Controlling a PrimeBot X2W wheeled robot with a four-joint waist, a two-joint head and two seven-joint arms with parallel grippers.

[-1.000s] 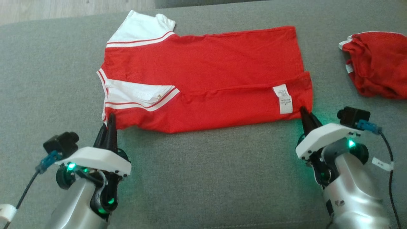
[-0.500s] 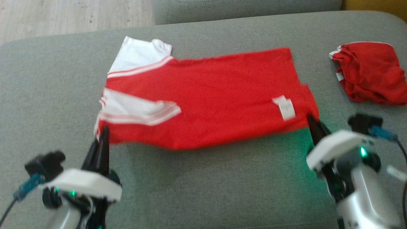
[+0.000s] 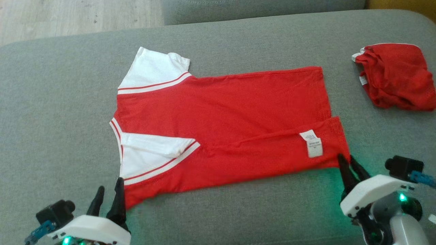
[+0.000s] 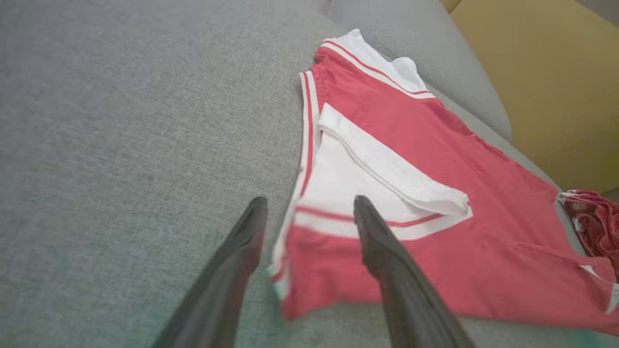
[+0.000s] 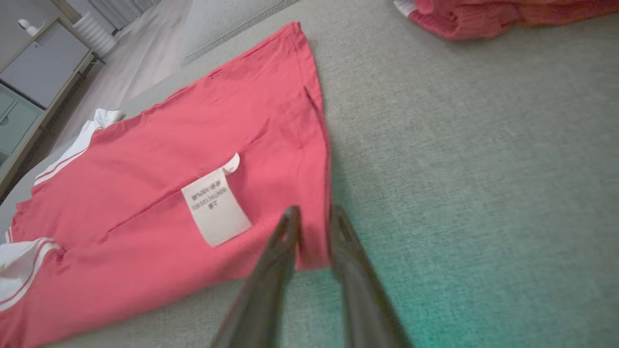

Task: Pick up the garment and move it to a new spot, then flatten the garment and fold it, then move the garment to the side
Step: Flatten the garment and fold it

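The garment (image 3: 221,132), a red shirt with white sleeves and a white label, lies flat on the grey sofa cushion (image 3: 51,102), its near long edge folded over. My left gripper (image 3: 109,194) stands open at the shirt's near left corner. In the left wrist view the left gripper (image 4: 309,203) has one finger over the garment (image 4: 435,203) and the other over the cushion, neither holding cloth. My right gripper (image 3: 349,166) sits at the near right corner. In the right wrist view the right gripper (image 5: 314,212) has its jaws narrowly parted, with the corner of the garment (image 5: 193,145) showing in the gap.
A second, crumpled red garment (image 3: 395,76) lies on the cushion at the far right, also seen as the crumpled red garment (image 5: 483,17). The sofa back (image 3: 255,8) runs behind, with wooden floor (image 3: 68,17) at the far left. A yellow surface (image 4: 532,72) stands beyond the sofa.
The head camera has shifted. My left gripper has let go of the near left corner and opened wide. My right gripper's fingers have parted slightly at the near right corner.
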